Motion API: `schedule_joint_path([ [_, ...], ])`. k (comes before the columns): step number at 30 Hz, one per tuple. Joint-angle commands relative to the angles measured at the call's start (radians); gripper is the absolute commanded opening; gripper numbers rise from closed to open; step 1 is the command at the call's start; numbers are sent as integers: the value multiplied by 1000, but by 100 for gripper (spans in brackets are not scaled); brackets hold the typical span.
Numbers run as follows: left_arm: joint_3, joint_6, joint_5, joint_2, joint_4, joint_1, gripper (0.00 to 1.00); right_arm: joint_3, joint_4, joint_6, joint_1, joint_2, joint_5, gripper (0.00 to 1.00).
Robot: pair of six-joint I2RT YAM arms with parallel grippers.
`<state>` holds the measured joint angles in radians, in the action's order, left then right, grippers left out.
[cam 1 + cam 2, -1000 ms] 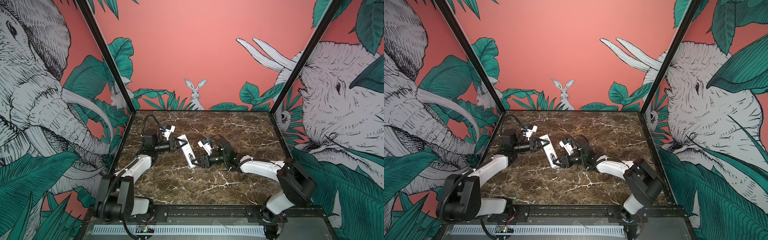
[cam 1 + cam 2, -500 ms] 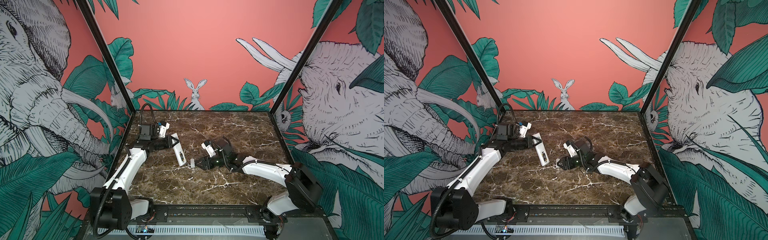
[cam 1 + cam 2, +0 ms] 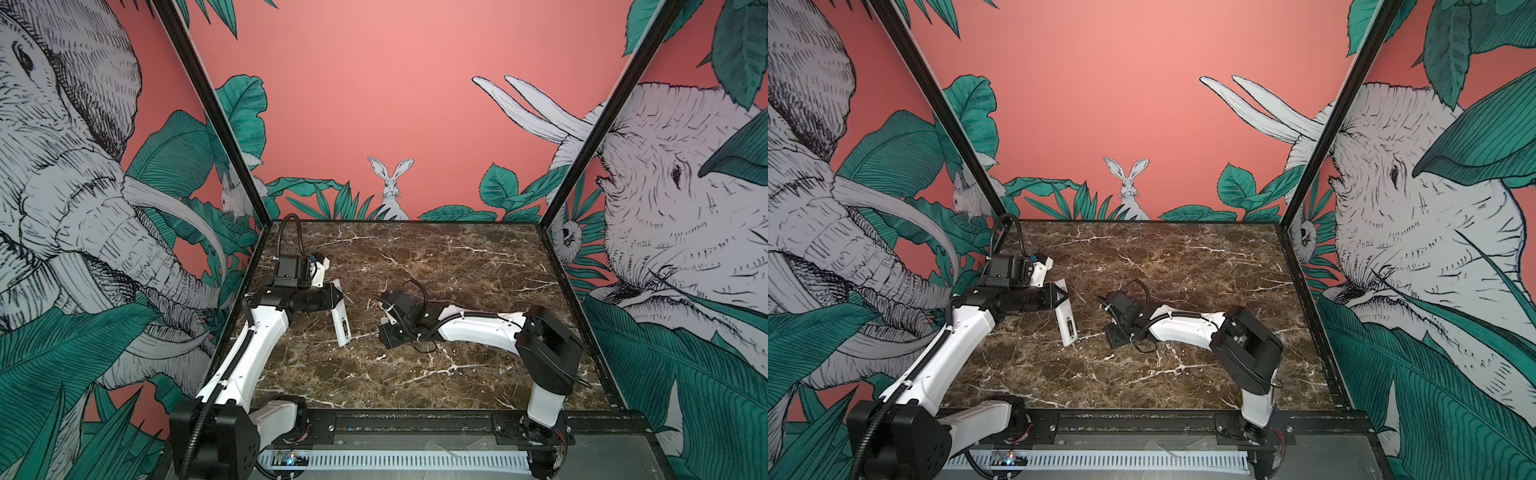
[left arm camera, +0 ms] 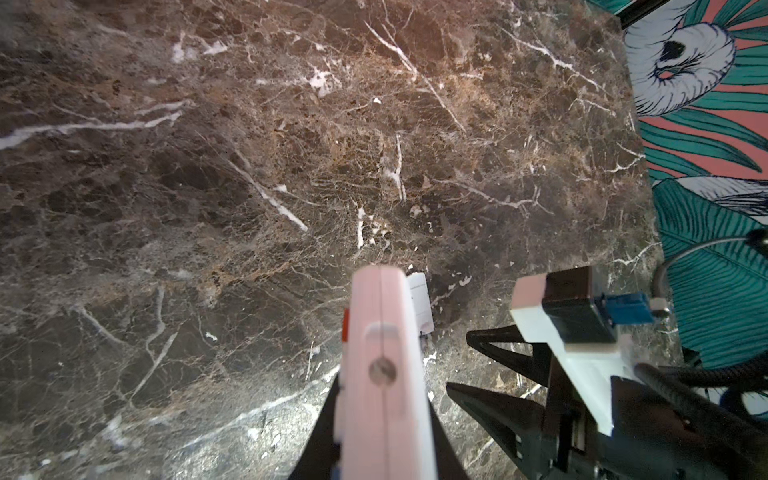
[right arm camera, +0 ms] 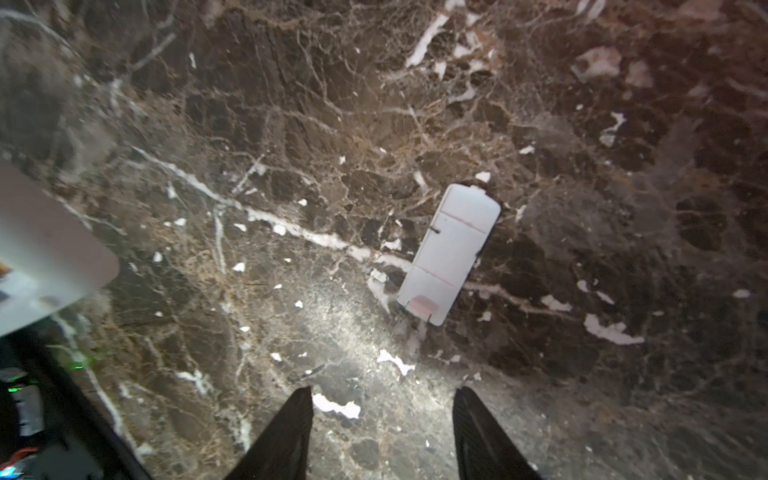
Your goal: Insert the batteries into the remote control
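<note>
My left gripper point(image 3: 337, 296) is shut on the remote control point(image 3: 341, 320), a slim white bar held tilted above the table at the left. Its back faces up in both top views. The open compartment point(image 3: 1070, 325) shows dark shapes that look like the batteries. In the left wrist view the remote control point(image 4: 384, 374) stands edge-on between the black fingers. To its right, my right gripper point(image 3: 388, 336) points down at the table, open and holding nothing point(image 5: 383, 392). The small white cover piece point(image 5: 451, 253) lies flat just ahead of its fingertips.
The cover piece point(image 4: 419, 305) also shows past the remote's end in the left wrist view, near my right gripper's black fingers point(image 4: 490, 345). The brown marble table point(image 3: 415, 374) is walled by black posts and painted panels on three sides.
My left gripper has carried the remote to the left, away from the right gripper. The right gripper has let go of the cover piece and tipped down over it.
</note>
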<state>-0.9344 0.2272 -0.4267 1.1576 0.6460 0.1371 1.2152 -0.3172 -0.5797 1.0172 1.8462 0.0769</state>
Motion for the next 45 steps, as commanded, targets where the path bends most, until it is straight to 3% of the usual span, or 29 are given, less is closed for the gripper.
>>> schedule_joint_path([
  [1, 23, 2, -7, 6, 29, -4, 0, 46, -90, 2, 11, 28, -72, 45],
  [17, 23, 3, -46, 7, 23, -5, 0, 166, -106, 29, 11, 153, -90, 37],
  [26, 27, 7, -64, 12, 16, -4, 0, 195, -143, 32, 11, 199, -101, 27],
  [37, 37, 32, -119, 29, -15, -4, 0, 131, -144, 42, 8, 139, -163, 15],
  [45, 108, 136, -201, 52, -175, 38, 0, -15, -126, 66, -28, 0, -193, 10],
])
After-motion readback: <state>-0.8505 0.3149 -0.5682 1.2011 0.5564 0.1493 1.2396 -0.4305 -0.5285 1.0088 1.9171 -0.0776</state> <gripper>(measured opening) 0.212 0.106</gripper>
